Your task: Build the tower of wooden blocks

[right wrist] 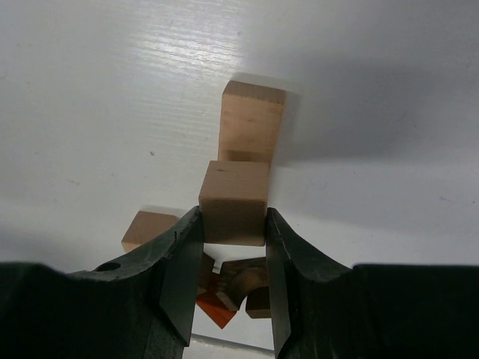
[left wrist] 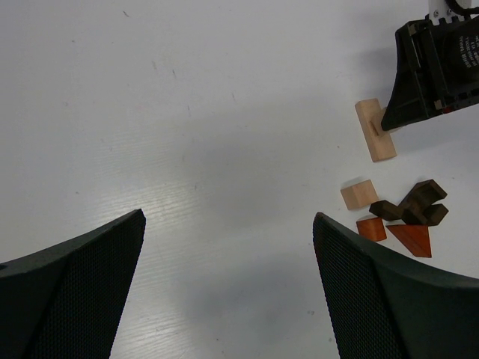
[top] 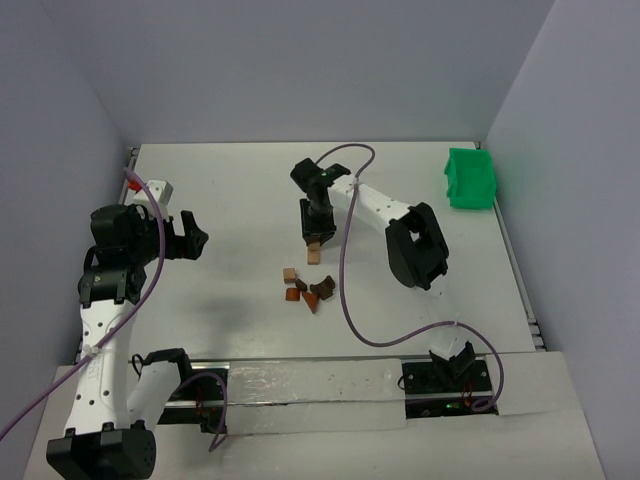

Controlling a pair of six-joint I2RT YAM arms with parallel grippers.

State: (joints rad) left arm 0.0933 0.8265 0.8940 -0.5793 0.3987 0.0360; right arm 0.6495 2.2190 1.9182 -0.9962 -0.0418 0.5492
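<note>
Right gripper [right wrist: 233, 223] is clamped on a light tan cube [right wrist: 233, 196], one finger pressed against each side face. It holds the cube over the middle of a light tan bar [right wrist: 252, 120] that lies flat on the desk; whether cube and bar touch cannot be told. Viewed from above, this spot is about mid-desk, slightly toward the far edge. Left gripper [left wrist: 228, 218] hangs with its jaws spread wide over bare desk toward the left edge, well apart from the blocks. Loose wood blocks lie in a small cluster on the near-edge side of the bar: a second tan cube [left wrist: 358, 194], dark brown pieces [left wrist: 415, 206] lying against one another, a small reddish-brown block [left wrist: 371, 228] and a reddish-brown wedge [left wrist: 412, 239] just beside them. A green bin [top: 468, 178] sits at the far right corner of the desk.
</note>
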